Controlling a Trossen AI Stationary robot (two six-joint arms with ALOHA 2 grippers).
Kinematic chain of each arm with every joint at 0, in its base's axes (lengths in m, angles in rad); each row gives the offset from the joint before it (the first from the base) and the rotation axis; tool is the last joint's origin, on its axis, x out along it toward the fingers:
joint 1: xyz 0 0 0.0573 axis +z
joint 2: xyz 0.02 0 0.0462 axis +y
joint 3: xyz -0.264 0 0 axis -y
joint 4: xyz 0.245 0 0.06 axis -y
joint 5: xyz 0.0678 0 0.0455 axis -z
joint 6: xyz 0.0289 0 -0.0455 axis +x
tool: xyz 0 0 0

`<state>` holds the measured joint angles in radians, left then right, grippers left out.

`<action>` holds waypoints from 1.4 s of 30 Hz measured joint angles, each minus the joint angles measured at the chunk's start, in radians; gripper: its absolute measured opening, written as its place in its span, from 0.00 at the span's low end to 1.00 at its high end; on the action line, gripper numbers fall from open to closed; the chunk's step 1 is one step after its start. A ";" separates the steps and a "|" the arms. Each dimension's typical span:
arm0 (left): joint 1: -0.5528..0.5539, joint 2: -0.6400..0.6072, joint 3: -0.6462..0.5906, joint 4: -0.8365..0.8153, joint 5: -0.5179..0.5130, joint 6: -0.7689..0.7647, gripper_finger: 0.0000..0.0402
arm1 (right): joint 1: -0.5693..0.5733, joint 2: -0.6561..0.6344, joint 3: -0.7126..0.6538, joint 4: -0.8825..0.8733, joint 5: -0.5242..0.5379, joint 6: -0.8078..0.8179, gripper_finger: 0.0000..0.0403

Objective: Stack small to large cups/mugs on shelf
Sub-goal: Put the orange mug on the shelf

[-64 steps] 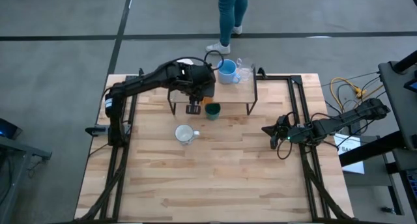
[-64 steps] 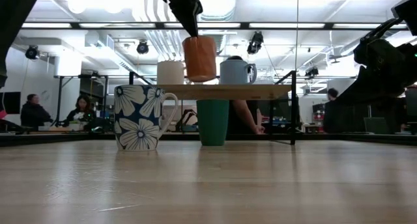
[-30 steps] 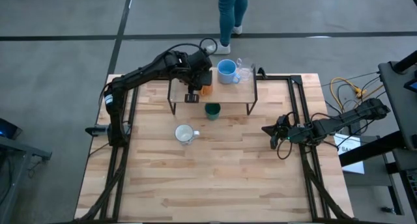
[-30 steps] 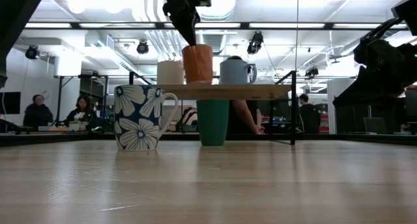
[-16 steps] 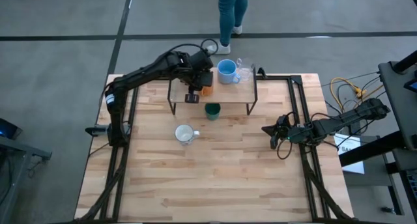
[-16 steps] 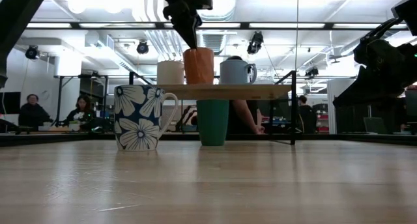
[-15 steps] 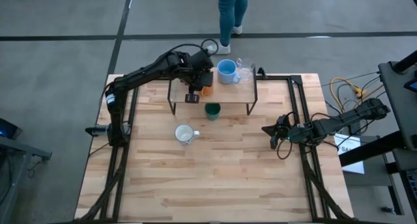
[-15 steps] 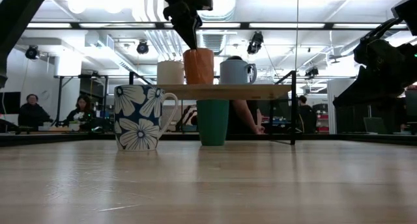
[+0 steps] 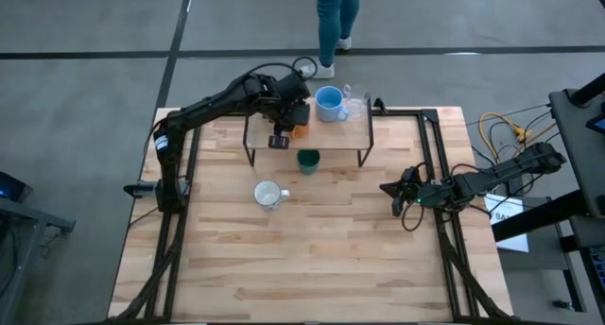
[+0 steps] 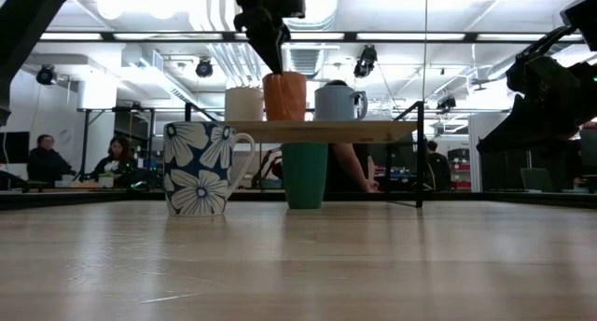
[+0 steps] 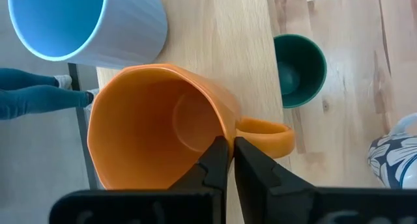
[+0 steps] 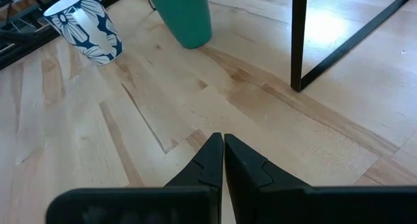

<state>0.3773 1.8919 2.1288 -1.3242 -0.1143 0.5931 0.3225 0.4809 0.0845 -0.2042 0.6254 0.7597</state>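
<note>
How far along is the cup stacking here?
Done: the white mug and light blue mug stand on the shelf. In hand: the left gripper pinches the orange mug, set between them. Left: the dark green cup and patterned mug on the table.

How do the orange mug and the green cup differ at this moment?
The orange mug stands on the shelf; the green cup stands on the table below it. The left gripper is shut on the orange mug's rim; nothing touches the green cup. The orange mug has a handle; the green cup shows none. Both are upright.
</note>
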 joint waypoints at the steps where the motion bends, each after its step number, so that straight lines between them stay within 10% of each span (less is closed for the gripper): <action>1: 0.001 0.000 0.000 0.000 0.000 0.000 0.00 | 0.000 0.000 0.000 0.000 0.000 0.000 0.02; 42: 0.029 0.015 0.000 0.041 0.013 0.025 0.00 | 0.000 0.000 0.000 0.000 0.000 0.008 0.02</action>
<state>0.4065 1.9067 2.1288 -1.2828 -0.1013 0.6178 0.3225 0.4812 0.0845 -0.2041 0.6252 0.7677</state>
